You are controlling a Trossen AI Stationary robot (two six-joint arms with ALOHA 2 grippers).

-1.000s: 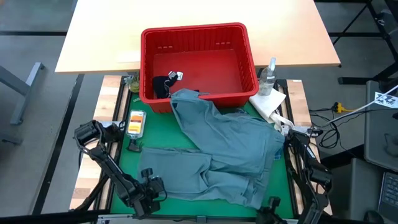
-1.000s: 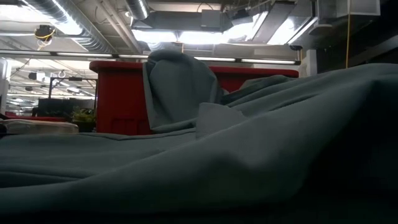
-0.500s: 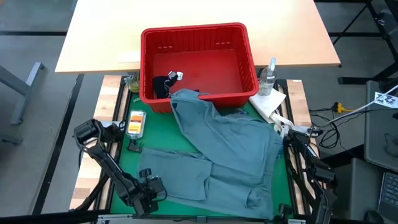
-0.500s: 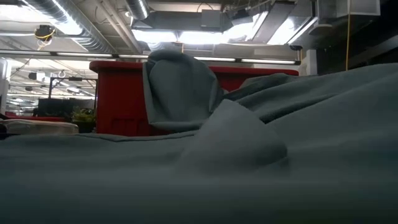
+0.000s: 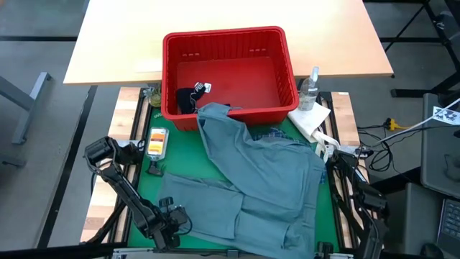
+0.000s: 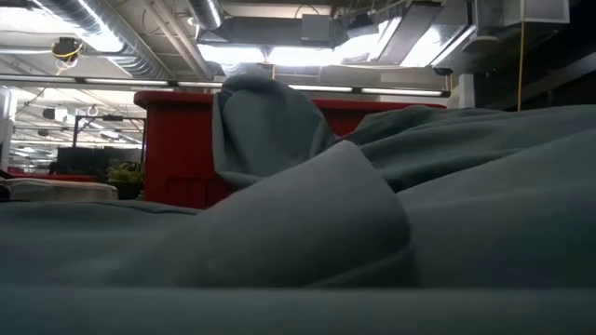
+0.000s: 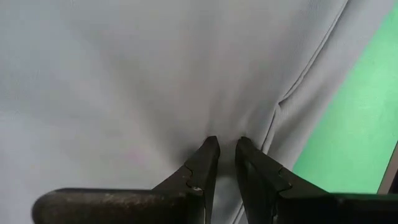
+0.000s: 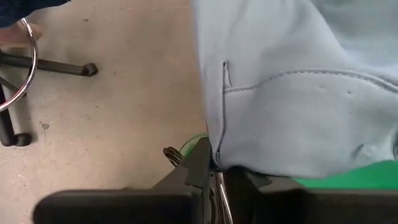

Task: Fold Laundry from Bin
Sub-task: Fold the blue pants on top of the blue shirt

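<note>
Your large grey-blue garment (image 5: pixel 262 183) lies spread over the green worktop (image 5: pixel 183 162), its top draped on the red bin's (image 5: pixel 228 43) front rim. Your left tool (image 7: pixel 226 149) pinches its fabric, nearly closed. Your right tool (image 8: pixel 214 163) grips its edge at the near right corner.

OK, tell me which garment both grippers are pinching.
The large grey-blue garment, spread over the green mat and draped on the bin's front rim; the dark one lies untouched inside the bin.
</note>
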